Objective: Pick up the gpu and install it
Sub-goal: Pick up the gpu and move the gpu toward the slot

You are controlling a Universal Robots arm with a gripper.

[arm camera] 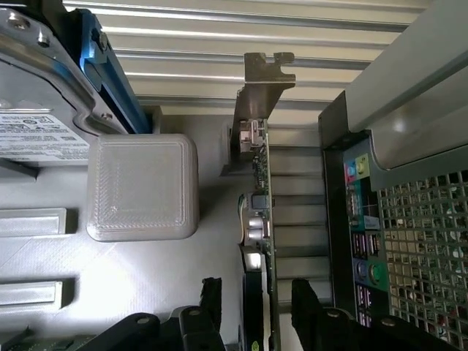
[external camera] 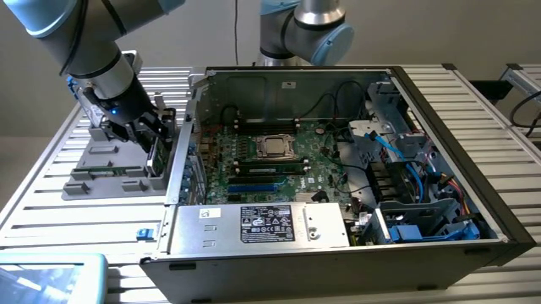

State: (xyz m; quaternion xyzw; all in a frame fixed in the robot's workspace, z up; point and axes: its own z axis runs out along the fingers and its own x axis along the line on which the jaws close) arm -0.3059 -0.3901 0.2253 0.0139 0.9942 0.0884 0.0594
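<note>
Gpu (arm camera: 263, 183) stands on edge between end effector's (arm camera: 257, 287) spread fingers (arm camera: 210, 301).

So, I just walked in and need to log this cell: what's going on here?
A single robot arm is working beside an open computer case. Its gripper is at the grey tray on the exterior view's left of the case, fingers open on either side of the gpu, which stands on edge in the tray. The card is not gripped yet. The motherboard inside the case lies exposed.
</note>
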